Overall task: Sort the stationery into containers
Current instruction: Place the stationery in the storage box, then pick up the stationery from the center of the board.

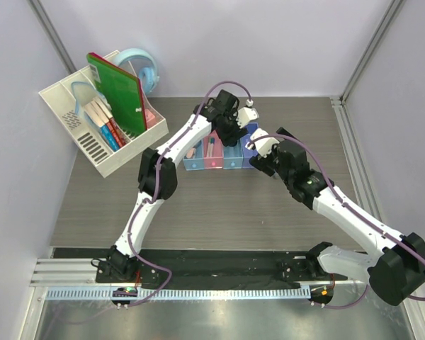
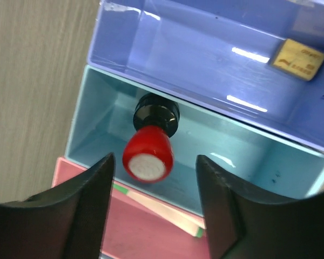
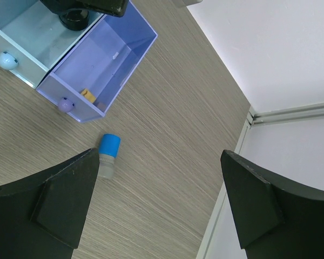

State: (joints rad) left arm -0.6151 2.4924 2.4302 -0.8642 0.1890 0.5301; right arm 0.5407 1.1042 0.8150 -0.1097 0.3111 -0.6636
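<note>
The four joined bins (image 1: pixel 198 164) stand at the table's back middle. My left gripper (image 1: pixel 234 132) hovers over them, open. In the left wrist view the red-and-black cylinder (image 2: pixel 149 148) lies in the blue bin (image 2: pixel 92 127), below and between my fingers (image 2: pixel 100 178), untouched. The tiny orange block (image 2: pixel 299 59) lies in the violet-blue bin (image 2: pixel 167 54). A green-capped pen (image 2: pixel 162 208) lies in the pink bin (image 2: pixel 129 232). My right gripper (image 3: pixel 156 210) is open and empty above the table. The blue-grey cylinder (image 3: pixel 108 155) lies on the table near its left finger (image 3: pixel 48 199), in front of the violet-blue bin (image 3: pixel 97 59).
A white slotted organizer (image 1: pixel 78 120) with a green book (image 1: pixel 120 88) stands at the back left, a pair of light-blue headphones behind it. A metal rail (image 3: pixel 245 135) and white wall bound the table on the right.
</note>
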